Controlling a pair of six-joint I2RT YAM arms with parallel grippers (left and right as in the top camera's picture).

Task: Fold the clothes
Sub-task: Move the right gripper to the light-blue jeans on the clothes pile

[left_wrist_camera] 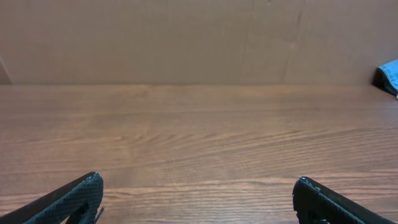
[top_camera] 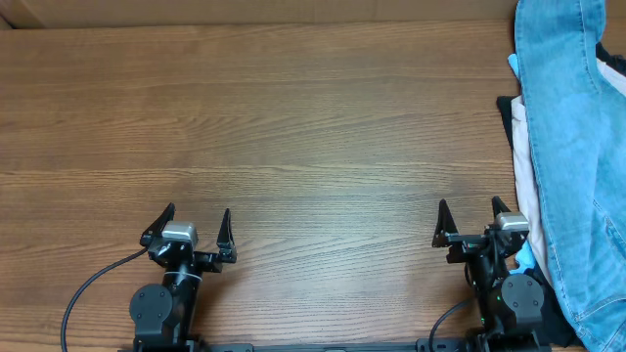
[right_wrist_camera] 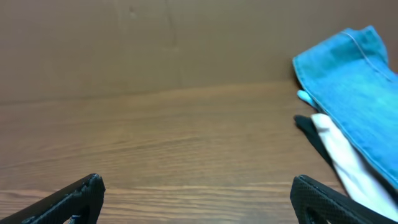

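Note:
The light-blue denim jeans [top_camera: 572, 147] lie in a long strip down the table's right edge, on top of a pile of other garments. They also show in the right wrist view [right_wrist_camera: 354, 81] at the upper right, and a corner of blue cloth shows at the far right of the left wrist view [left_wrist_camera: 390, 73]. My left gripper [top_camera: 192, 223] is open and empty near the front edge at the left. My right gripper [top_camera: 471, 217] is open and empty near the front edge, just left of the jeans.
A cream garment [top_camera: 526, 166] and a black one [top_camera: 507, 106] stick out from under the jeans, also seen in the right wrist view [right_wrist_camera: 348, 162]. A small bright sky-blue cloth [right_wrist_camera: 303, 96] peeks out beside them. A brown wall [left_wrist_camera: 186, 37] backs the wooden table [top_camera: 293, 127].

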